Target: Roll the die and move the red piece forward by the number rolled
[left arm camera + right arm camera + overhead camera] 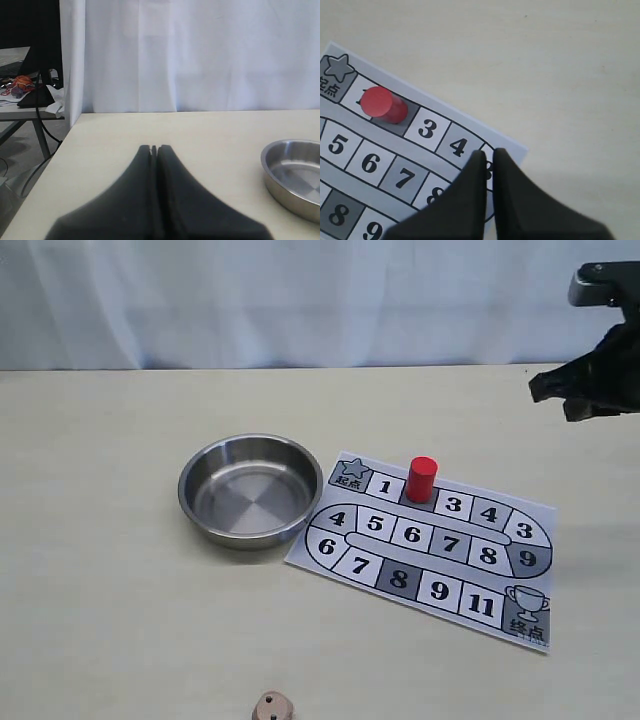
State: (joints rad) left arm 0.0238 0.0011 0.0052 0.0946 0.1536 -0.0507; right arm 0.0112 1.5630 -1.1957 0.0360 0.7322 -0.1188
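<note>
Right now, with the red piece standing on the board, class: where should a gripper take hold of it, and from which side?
Grip the red piece by its curved side wall, coming straight down from above. It stands upright on the board, a cylinder with open space all round, so opposite sides can be pinched. The shut right gripper would need to open first.

The bowl (pixel 240 538), centre-left in the exterior view, is shiny brushed metal with fine circular lines on its floor. The board (pixel 400 540) beside it looks like thin printed paper, flat and faintly glossy. The red piece (pixel 421 478) is smooth with a satin sheen. The die (pixel 272 707) at the bottom edge looks like pale bare wood. The table (pixel 90 560) is smooth matt cream, and the curtain (pixel 300 300) behind is white cloth. The left gripper (pixel 154 148) and right gripper (pixel 489 156) are matt black.
</note>
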